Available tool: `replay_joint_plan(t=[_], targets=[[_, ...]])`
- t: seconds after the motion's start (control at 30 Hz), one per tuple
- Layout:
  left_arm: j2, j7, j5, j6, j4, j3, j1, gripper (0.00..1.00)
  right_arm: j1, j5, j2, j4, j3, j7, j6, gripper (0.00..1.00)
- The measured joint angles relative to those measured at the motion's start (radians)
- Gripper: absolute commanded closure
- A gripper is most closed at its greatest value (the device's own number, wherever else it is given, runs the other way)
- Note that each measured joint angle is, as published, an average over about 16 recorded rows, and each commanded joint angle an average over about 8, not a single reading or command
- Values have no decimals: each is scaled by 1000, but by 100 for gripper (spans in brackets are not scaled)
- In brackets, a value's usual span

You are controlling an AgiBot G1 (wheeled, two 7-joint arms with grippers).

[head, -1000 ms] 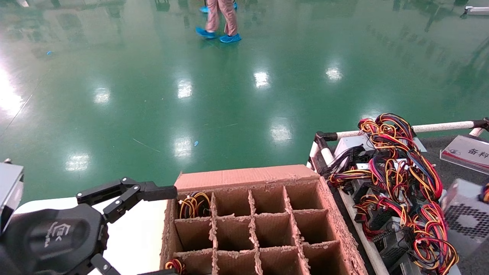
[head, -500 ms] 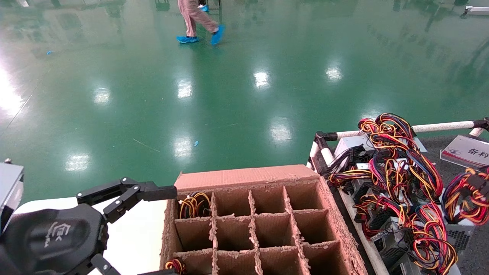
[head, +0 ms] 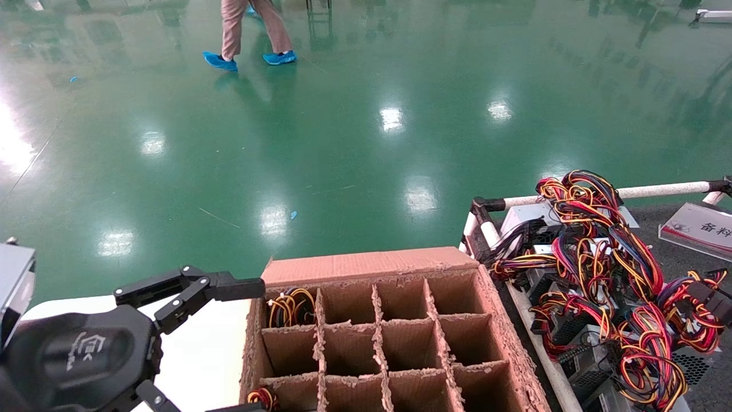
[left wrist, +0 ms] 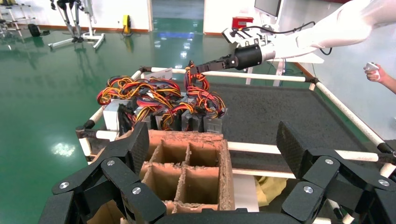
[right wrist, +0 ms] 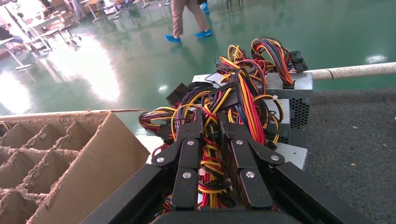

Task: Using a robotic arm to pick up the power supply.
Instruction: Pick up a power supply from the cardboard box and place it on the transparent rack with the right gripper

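Observation:
My right gripper (right wrist: 210, 119) is shut on a thick bundle of red, yellow and black wires (right wrist: 211, 156), which runs between its black fingers. In the head view that gripper (head: 708, 296) shows at the far right edge over the cart, holding the wire bundle (head: 683, 320) of a grey perforated power supply (head: 693, 361). More power supplies (head: 577, 257) lie tangled in a row beside it. The left wrist view shows the white robotic arm (left wrist: 327, 32) reaching to the pile (left wrist: 159, 100). My left gripper (head: 189, 343) stays open and empty beside the cardboard box.
A cardboard box (head: 366, 266) with divider cells stands in front of me; one far-left cell holds coiled wires (head: 291, 306). A white rail (head: 657, 190) borders the dark cart mat, with a sign (head: 700, 229) on it. A person (head: 251, 28) walks across the green floor.
The wire bundle held at the right edge has sunk lower and shifted slightly left over the pile. The person has walked to the left. My left arm has not moved.

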Motion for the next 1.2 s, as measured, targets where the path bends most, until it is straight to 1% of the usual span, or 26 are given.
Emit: replay_joint_plan(t=[0.33, 0.67, 0.9, 1.2], targets=[[0, 0, 0, 0, 0, 0, 0, 0, -138, 77, 55, -24, 27, -11, 3, 100], [0, 0, 0, 0, 0, 0, 0, 0, -239, 96, 54, -45, 24, -29, 9, 100], [0, 0, 0, 0, 0, 0, 0, 0, -253, 85, 19, -43, 10, -36, 22, 100], [0, 0, 0, 0, 0, 0, 0, 0, -199, 25, -60, -64, -34, -40, 50, 100]])
